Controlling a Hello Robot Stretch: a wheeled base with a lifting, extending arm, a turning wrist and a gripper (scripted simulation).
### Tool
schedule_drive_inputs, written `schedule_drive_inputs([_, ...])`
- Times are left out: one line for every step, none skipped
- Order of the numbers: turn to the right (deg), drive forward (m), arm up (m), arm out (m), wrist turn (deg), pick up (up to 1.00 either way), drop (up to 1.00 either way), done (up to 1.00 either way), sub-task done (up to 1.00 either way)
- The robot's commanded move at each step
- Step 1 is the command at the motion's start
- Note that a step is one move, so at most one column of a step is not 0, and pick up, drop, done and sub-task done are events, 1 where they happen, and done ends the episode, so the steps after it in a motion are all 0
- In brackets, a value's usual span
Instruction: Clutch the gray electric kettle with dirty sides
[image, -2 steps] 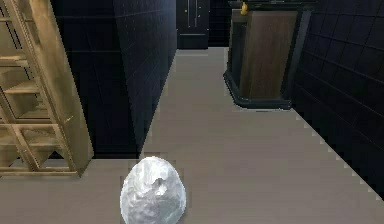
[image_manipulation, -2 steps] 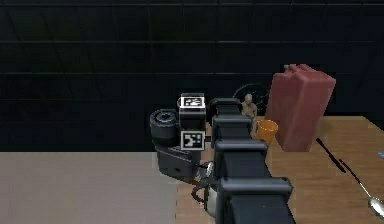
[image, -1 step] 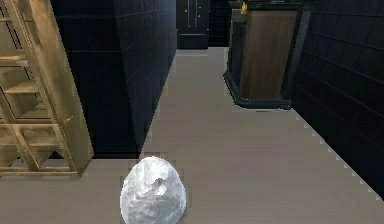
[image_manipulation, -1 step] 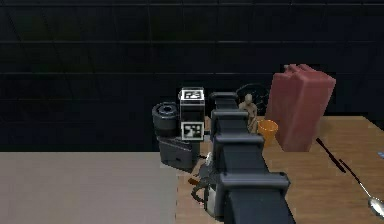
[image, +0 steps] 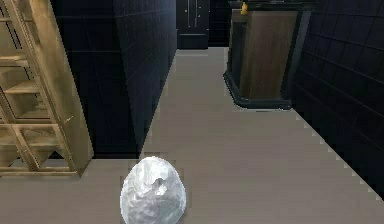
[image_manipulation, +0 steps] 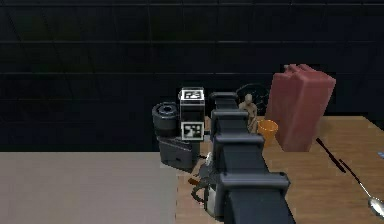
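One pale, crumpled egg-shaped lump (image: 153, 196) lies on the grey floor (image: 230, 130) low in the forward view, with a wooden shelf frame (image: 35, 90) at left and a dark cabinet (image: 262, 55) farther along at right. In the arm side view my pincer (image_manipulation: 174, 150) sits just below a dark grey round thing (image_manipulation: 163, 117), too small to call the kettle for sure. I cannot tell whether I hold it. A red-brown box (image_manipulation: 300, 105) stands on the wooden table (image_manipulation: 345, 145).

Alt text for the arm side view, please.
A dark arm reaches across a wooden table toward a black tiled wall; whether its tool holds anything cannot be told. A tall reddish box and an orange cup stand at the right.
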Motion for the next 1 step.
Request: schedule_drive_inputs([0.0,0.00,0.00,0.00,6.0,0.00,0.00,0.00,0.00])
